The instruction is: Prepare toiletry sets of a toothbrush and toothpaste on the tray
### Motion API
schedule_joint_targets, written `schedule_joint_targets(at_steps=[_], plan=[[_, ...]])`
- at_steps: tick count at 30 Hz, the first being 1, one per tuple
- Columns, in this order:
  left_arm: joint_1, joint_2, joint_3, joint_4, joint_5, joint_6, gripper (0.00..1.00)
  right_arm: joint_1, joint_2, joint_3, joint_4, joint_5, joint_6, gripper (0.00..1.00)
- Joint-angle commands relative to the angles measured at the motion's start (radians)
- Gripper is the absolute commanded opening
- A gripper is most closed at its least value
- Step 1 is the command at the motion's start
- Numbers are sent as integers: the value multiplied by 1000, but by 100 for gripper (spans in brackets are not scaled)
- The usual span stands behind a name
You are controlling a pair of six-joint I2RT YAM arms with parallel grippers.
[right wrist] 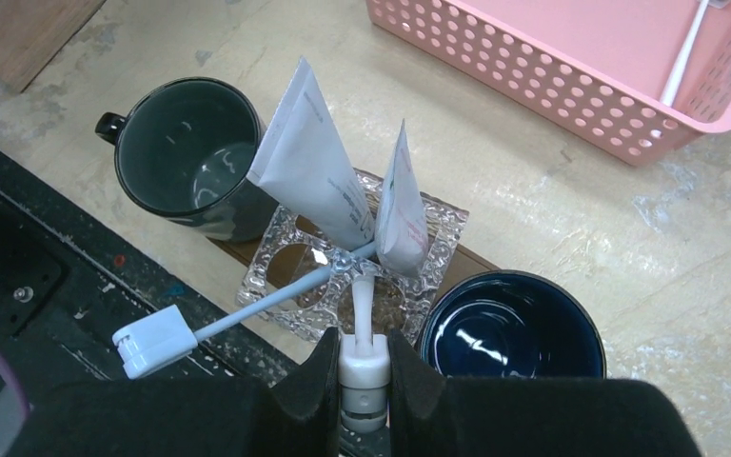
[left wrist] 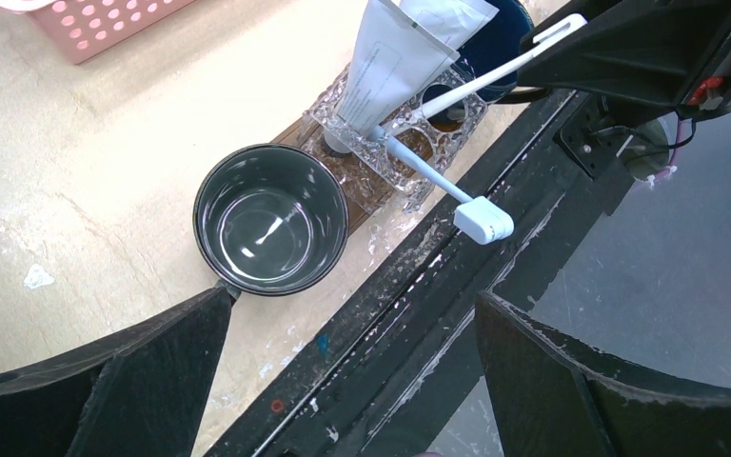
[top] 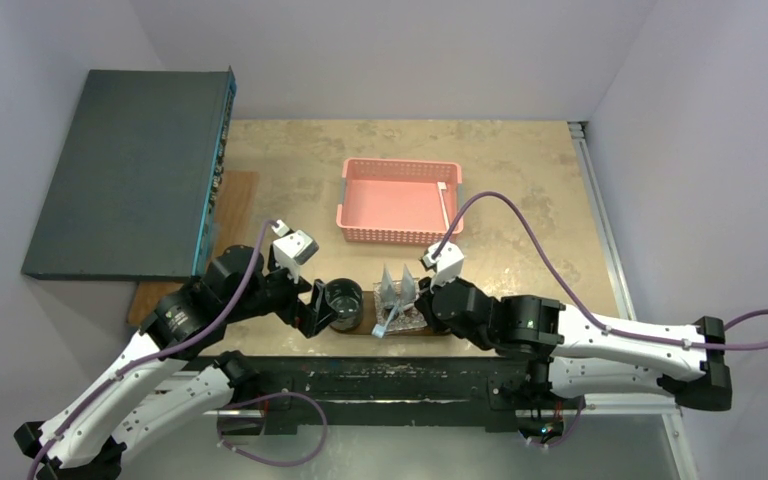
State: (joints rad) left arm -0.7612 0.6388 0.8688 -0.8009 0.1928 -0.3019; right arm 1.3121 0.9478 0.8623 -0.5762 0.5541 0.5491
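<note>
Tray [right wrist: 471, 259] lies on the counter [right wrist: 552, 219], just beside the black rail [right wrist: 48, 257] at the near edge. On it we find a clear glass holder [right wrist: 281, 267], flanked by a grey mug [right wrist: 186, 157] and a dark blue cup [right wrist: 514, 328]. A large toothpaste tube [right wrist: 309, 162] and a small toothpaste tube [right wrist: 402, 205] stand in the holder, crimped ends up. A pale blue toothbrush [right wrist: 247, 309] leans out of the holder, its white end over the rail. The right claw [right wrist: 364, 367] pinches the end of a white toothbrush [right wrist: 362, 300] that reaches the holder. The left claw [left wrist: 352, 295] is spread wide and grips nothing, near the grey mug. Another toothbrush [right wrist: 685, 48] lies in the pink basket [right wrist: 533, 86] farther back.
</note>
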Motion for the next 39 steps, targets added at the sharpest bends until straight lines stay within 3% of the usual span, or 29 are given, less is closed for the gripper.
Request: schedule_joint_targets(at_steps=[1,25,32,39], plan=[[2,0,-1,26,-10,18,100,40,-5,-13,35,114,50,0],[2,13,1,27,-6,24,100,167,31,-68,26,262,159,3],[2,20,3,28,-4,25,100,188,24,-59,-16,297,189,22],[2,21,3,28,-4,26,100,204,13,-49,-41,316,209,30]])
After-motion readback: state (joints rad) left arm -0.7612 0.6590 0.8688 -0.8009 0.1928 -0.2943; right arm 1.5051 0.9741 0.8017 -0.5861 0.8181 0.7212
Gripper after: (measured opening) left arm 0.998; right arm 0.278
